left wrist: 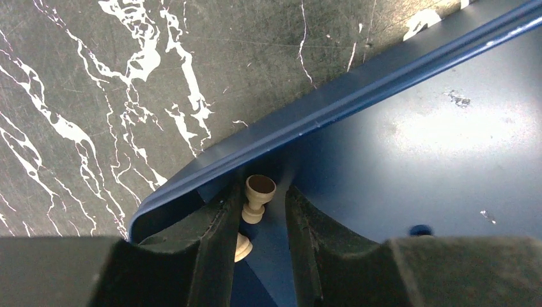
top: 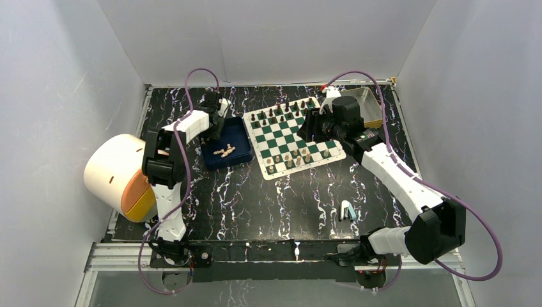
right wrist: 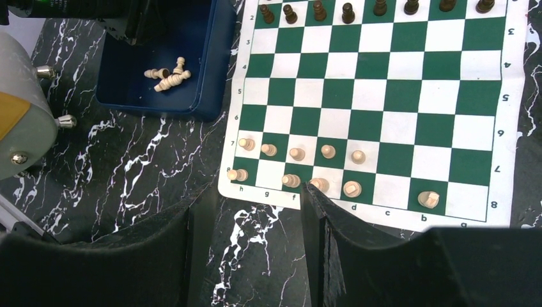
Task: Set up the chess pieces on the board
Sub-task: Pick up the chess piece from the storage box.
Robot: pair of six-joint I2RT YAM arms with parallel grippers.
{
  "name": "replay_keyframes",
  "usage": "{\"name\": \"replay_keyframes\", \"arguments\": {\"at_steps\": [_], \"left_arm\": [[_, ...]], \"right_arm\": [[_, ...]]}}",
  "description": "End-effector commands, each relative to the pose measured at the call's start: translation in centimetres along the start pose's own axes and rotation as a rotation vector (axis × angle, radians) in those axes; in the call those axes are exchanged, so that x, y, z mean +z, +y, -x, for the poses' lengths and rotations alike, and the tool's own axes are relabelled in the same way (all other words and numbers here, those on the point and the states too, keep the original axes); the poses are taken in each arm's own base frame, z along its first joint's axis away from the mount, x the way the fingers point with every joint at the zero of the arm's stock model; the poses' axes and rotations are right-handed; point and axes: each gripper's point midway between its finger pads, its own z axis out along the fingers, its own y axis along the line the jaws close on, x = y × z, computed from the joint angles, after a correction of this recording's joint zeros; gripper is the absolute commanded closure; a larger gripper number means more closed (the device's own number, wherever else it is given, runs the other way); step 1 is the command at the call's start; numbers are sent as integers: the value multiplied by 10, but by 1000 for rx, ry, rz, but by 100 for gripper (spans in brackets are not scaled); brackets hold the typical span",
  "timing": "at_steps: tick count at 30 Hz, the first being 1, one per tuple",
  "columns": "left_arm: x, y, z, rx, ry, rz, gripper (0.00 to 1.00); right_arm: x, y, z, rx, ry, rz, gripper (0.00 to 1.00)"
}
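The green and white board (top: 291, 135) lies at the table's centre back. Several cream chess pieces (right wrist: 297, 153) stand on its two near rows; more lie loose in the blue tray (top: 240, 134). My left gripper (left wrist: 264, 190) reaches down into a corner of the tray (left wrist: 358, 96). Its jaws stand a little apart around a lying cream piece (left wrist: 259, 195), which rests against the left finger with a gap on the right. Another cream piece (left wrist: 241, 246) is half hidden behind that finger. My right gripper (right wrist: 255, 192) hovers open and empty over the table beside the board's (right wrist: 383, 96) near edge.
Dark pieces (right wrist: 348, 11) fill the board's far rows. A yellow-rimmed tin (top: 364, 105) sits behind the right arm. A cream and orange rounded object (top: 118, 173) stands at the left. A small light blue item (top: 346, 211) lies near the front right.
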Motion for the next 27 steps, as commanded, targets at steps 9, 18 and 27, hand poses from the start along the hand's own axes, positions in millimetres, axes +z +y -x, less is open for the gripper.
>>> {"name": "replay_keyframes", "arguments": {"at_steps": [9,18,27], "left_arm": [[-4,-6,2,-27,18,-54,75],[-19,-10,5,-64,33,-86,85],[-48,-15,26,-189,-30,-142,89]], "right_arm": [[-19,10,31,-44,-108,15,41],[-19,10,29,-44,-106,15,41],[-20,6,25,-33,-125,5,41]]}}
